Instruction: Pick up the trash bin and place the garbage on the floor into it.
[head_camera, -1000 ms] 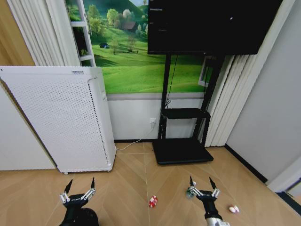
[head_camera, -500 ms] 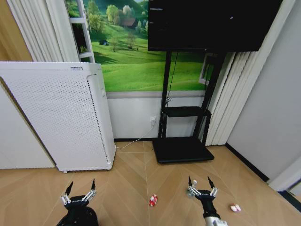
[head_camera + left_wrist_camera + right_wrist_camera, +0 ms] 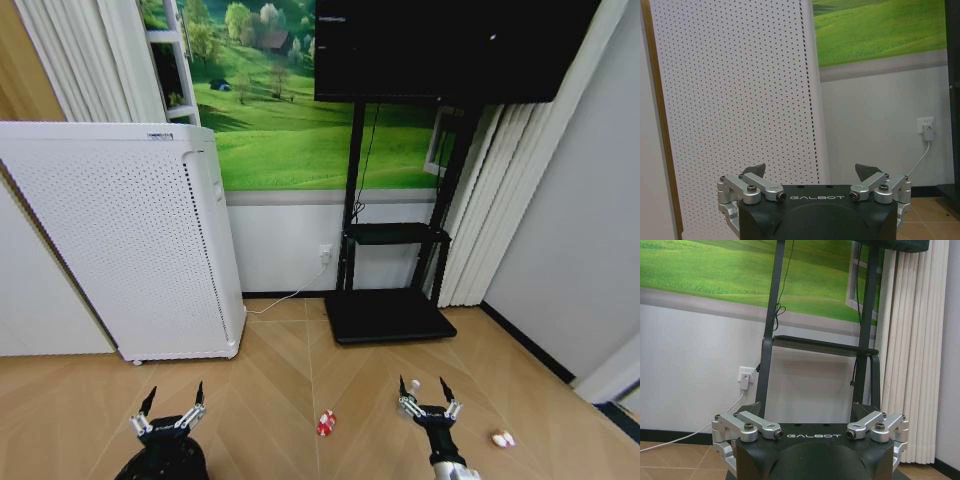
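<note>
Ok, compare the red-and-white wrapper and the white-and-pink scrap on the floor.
The red-and-white wrapper lies between the two grippers; the white-and-pink scrap lies out beyond the right gripper. The wrapper is mostly red, the scrap mostly white. Both are small and rest on the wooden floor.

Parquet floor (image 3: 280, 370); wrapper (image 3: 325, 424); scrap (image 3: 502, 438)

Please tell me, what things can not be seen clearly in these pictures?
- Small black round trash bin: head view, cut off by the bottom edge, behind the open left gripper.
- Greenish bottle-like litter: head view, likely hidden behind the open right gripper.
- Red-and-white crumpled wrapper and white-and-pink scrap: head view, too small to identify.
</note>
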